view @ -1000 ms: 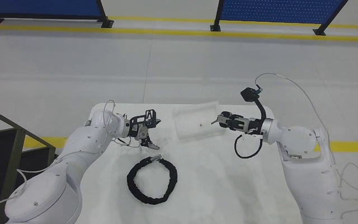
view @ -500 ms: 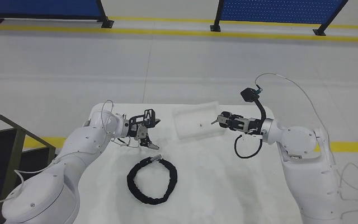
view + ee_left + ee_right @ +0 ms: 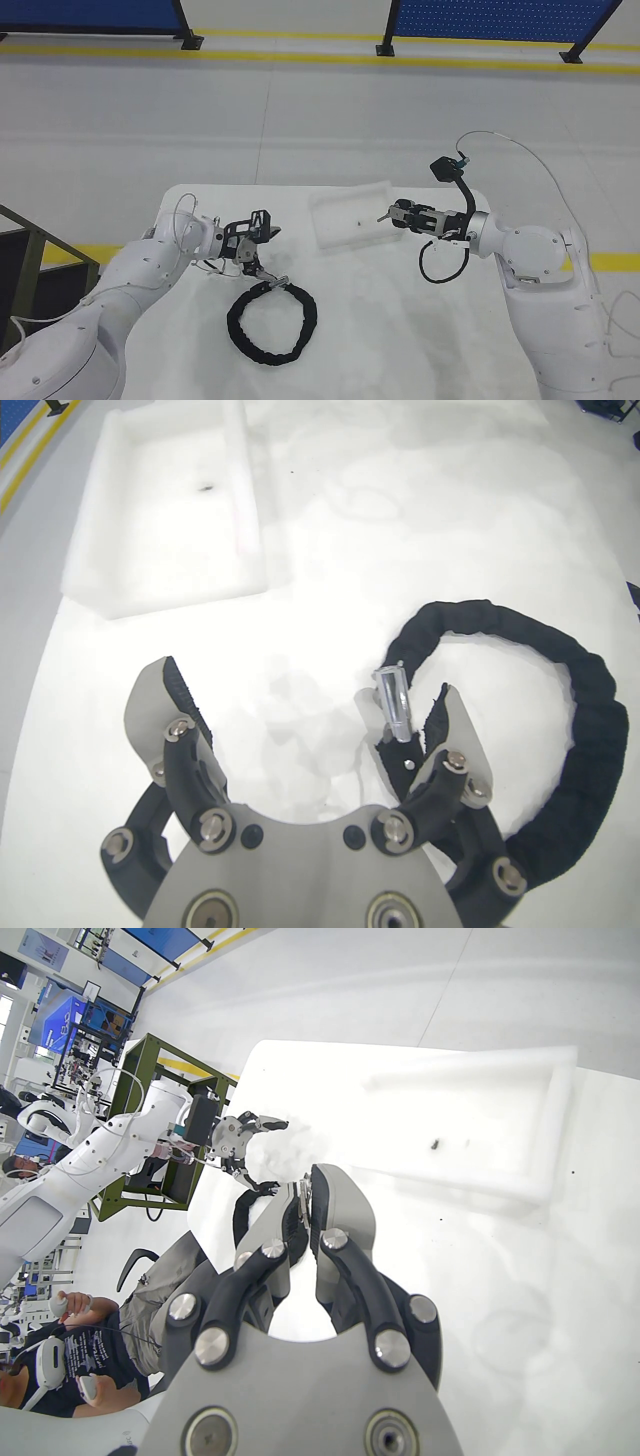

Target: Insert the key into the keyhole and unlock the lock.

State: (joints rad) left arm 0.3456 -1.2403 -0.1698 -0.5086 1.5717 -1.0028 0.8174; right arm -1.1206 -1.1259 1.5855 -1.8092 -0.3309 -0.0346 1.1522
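Left hand, released, hovers near the lock, pointing 3 o'clock; right hand, well apart there, clenches the key.

We see a white table on a pale grey floor. A yellow line crosses the far floor. Beyond it stand one blue panel at the far left and another at the far right, on black feet. A green metal frame stands left of the table. The light is bright and even.
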